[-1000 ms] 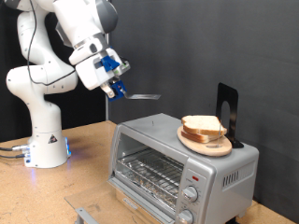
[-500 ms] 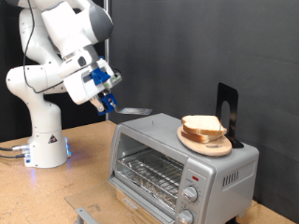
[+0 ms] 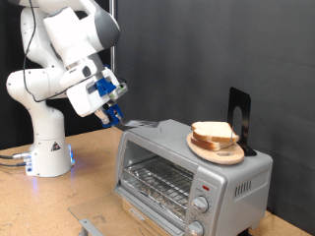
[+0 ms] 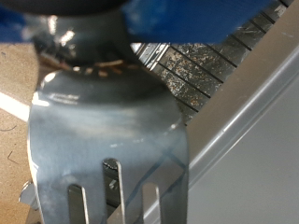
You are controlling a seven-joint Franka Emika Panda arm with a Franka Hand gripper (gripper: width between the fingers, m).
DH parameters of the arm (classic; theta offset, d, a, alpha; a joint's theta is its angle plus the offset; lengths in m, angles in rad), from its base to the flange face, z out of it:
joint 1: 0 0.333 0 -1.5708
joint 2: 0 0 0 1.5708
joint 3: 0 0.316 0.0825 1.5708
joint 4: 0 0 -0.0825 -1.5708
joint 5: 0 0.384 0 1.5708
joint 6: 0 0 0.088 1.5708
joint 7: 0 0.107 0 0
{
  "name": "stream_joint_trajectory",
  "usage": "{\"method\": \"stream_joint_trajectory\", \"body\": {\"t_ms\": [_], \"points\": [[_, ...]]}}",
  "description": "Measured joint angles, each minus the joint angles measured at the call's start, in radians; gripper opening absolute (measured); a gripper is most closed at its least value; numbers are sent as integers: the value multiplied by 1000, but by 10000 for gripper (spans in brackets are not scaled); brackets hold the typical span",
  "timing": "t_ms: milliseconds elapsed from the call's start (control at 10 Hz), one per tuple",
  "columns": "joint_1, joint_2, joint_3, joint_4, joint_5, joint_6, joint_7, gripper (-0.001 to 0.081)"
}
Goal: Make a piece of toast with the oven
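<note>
Toast (image 3: 214,132): you find it on a round wooden plate (image 3: 215,149), pale face up, tan crust showing. The plate sits on the roof of the oven (image 3: 187,172), toward the exterior view's right, just in front of a black upright stand (image 3: 240,116).

Oven: silver-grey, on the desk (image 3: 89,187), glass door open, wire rack (image 3: 157,182) visible through the open front, knobs (image 3: 202,205) on the panel at the exterior view's right.

Claw (image 3: 114,114): blue-fingered, at the oven's upper corner on the exterior view's left, closed on the handle of a metal spatula (image 3: 138,124). Your wrist view shows that spatula (image 4: 107,149) as a slotted steel blade filling the frame, held under the blue fingers (image 4: 177,19), with the oven's edge (image 4: 243,121) beside it.

Arm: white, base on the desk at the exterior view's left.
</note>
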Motion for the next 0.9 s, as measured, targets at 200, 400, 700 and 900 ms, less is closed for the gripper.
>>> {"method": "stream_joint_trajectory", "body": {"t_ms": [200, 400, 700, 900], "points": [[0, 7, 20, 17, -4, 0, 30, 400], [-1, 45, 42, 57, -39, -8, 78, 399], [-3, 121, 65, 121, -94, -16, 138, 400], [-3, 158, 75, 155, -96, -16, 148, 400]]}}
